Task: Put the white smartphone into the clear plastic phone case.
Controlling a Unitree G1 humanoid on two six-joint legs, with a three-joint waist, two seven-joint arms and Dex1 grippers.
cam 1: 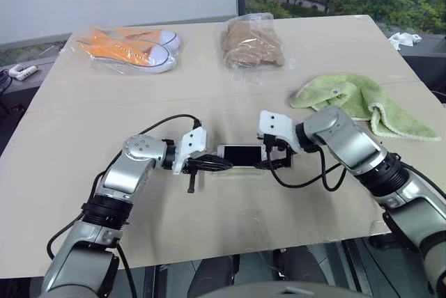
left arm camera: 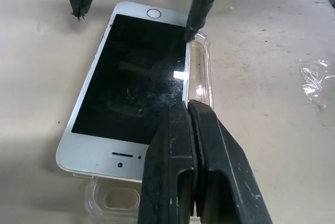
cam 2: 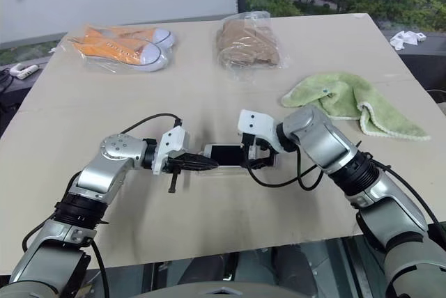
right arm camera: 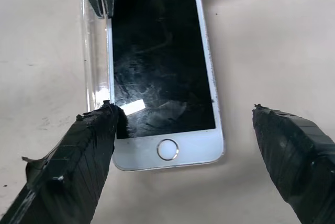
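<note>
The white smartphone (cam 1: 240,152) lies screen up on the table between my two grippers. It rests askew on the clear plastic phone case (left arm camera: 199,67): one long wall of the case stands free beside the phone's edge, and a case corner (left arm camera: 112,203) sticks out past the phone's earpiece end. My left gripper (left arm camera: 187,106) is shut, its tips at the seam between the phone's long edge and that case wall. My right gripper (right arm camera: 183,111) is open at the home-button end, one finger (right arm camera: 99,130) on the case side and the other finger (right arm camera: 282,135) out over bare table.
At the far side of the table (cam 1: 209,221) lie orange shoes in a clear bag (cam 1: 132,47) and brown cloth in a bag (cam 1: 252,44). A green towel (cam 1: 355,99) lies to the right, beyond my right arm. Black cables loop by both wrists.
</note>
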